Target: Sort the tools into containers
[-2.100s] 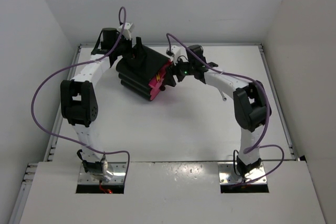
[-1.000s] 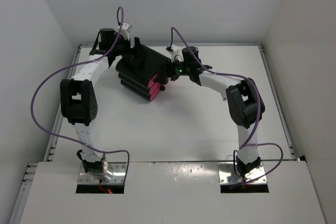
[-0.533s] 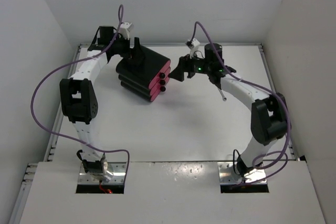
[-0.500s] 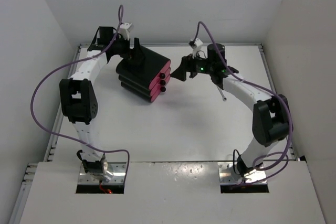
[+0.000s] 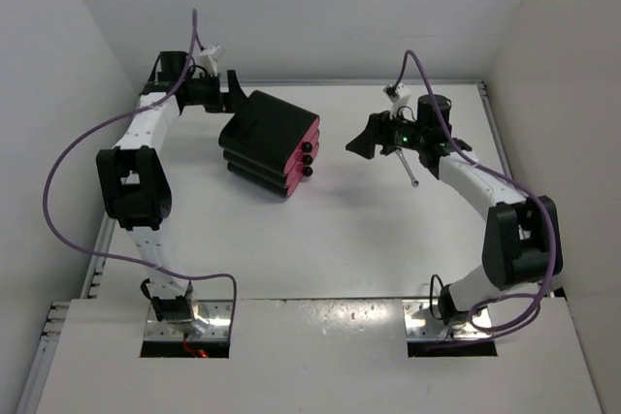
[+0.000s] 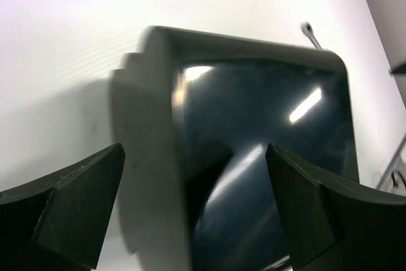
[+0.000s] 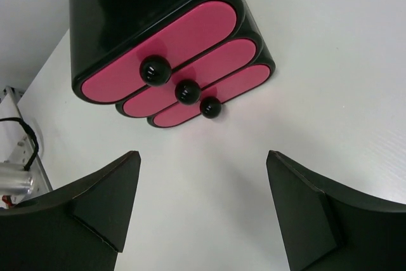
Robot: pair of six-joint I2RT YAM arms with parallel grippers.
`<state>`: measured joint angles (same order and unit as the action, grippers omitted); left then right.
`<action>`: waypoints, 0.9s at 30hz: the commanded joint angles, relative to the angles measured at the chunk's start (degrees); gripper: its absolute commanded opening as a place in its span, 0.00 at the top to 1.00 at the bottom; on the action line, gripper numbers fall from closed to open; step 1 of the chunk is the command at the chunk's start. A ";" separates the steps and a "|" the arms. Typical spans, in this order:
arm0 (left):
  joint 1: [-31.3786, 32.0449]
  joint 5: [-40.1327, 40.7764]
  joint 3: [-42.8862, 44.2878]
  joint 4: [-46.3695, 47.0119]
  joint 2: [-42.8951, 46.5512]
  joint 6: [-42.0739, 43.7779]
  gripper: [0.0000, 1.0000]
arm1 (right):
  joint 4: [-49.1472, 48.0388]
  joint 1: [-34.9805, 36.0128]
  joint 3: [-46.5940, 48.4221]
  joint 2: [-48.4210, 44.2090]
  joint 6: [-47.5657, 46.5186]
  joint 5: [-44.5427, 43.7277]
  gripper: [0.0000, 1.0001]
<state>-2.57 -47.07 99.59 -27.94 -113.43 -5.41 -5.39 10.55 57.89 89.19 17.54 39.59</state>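
The black cabinet (image 5: pixel 264 135) stands at the back centre-left, its three pink drawers (image 5: pixel 302 147) all pushed in and facing right. In the right wrist view the drawers (image 7: pixel 190 36) carry round black knobs (image 7: pixel 155 70). My right gripper (image 5: pixel 358 139) hangs open a short way right of the knobs, with nothing between its fingers (image 7: pixel 203 211). Behind and left of the cabinet, clear of it, my left gripper (image 5: pixel 233 95) is open; its camera looks over the cabinet's glossy top (image 6: pixel 266 138). A thin silver wrench (image 5: pixel 411 173) lies on the table under the right forearm. No other tools show.
White walls close in the table (image 5: pixel 320 239) at the back and on both sides. Purple cables loop off both arms. The wrench's tip (image 6: pixel 309 30) peeks out beyond the cabinet's far edge in the left wrist view.
The right gripper has drawn back to the right from the drawer fronts, and the drawer that stood out is now flush. The left gripper has come off the cabinet's top, back and to the left.
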 commanded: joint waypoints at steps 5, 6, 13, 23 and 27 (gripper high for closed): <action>-11.22 8.56 6.48 2.11 5.58 -5.75 0.00 | -0.24 -2.72 -1.72 -4.90 -2.07 1.54 0.19; -12.10 11.62 9.54 -0.42 4.28 -3.58 0.00 | 0.63 -3.42 -1.73 -5.68 -2.68 1.54 0.19; -10.62 30.25 10.47 -12.21 0.58 14.16 0.00 | 14.25 -6.76 2.74 -7.01 -12.26 -7.68 0.11; -8.86 25.91 0.16 -13.27 -4.25 25.88 0.00 | 31.91 -16.52 11.80 -1.22 -17.61 -7.53 0.00; -5.35 25.36 -1.50 -13.28 -6.19 27.21 0.00 | 33.87 -19.68 10.42 -0.59 -22.98 -2.60 0.00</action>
<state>-10.92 -19.53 98.56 -41.28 -119.98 18.33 23.64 -7.60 68.58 88.47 0.14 32.16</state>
